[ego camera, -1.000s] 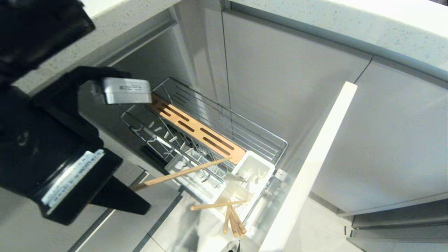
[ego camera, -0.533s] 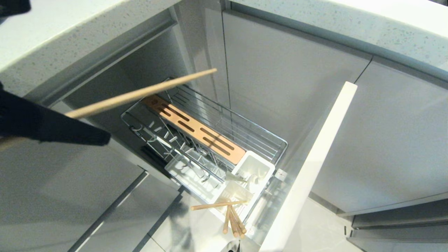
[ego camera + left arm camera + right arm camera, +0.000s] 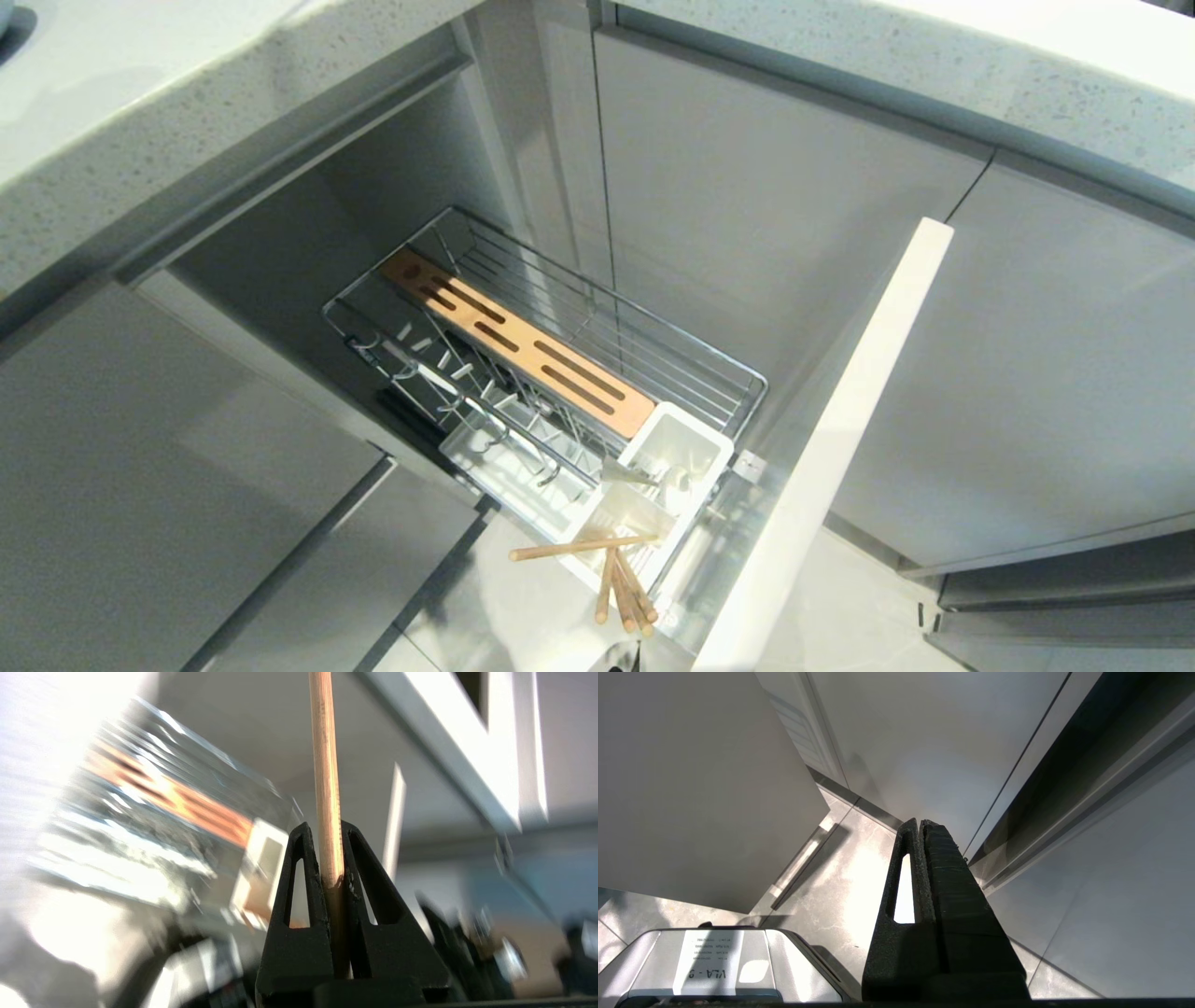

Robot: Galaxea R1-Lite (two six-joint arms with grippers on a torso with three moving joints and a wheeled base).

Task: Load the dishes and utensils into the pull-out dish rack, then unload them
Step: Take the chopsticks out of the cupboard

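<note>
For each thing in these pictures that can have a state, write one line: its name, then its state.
Dish rack: pulled out, no dishes in it.
Left gripper: shut on a chopstick.
Right gripper: shut, empty, parked over the floor.
Chopsticks in the caddy: leaning out over its edge.
Cabinet doors: shut.

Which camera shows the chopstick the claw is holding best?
The left wrist view: the chopstick sits pinched in the left claw. The head view and right wrist view don't show that one at all.
</note>
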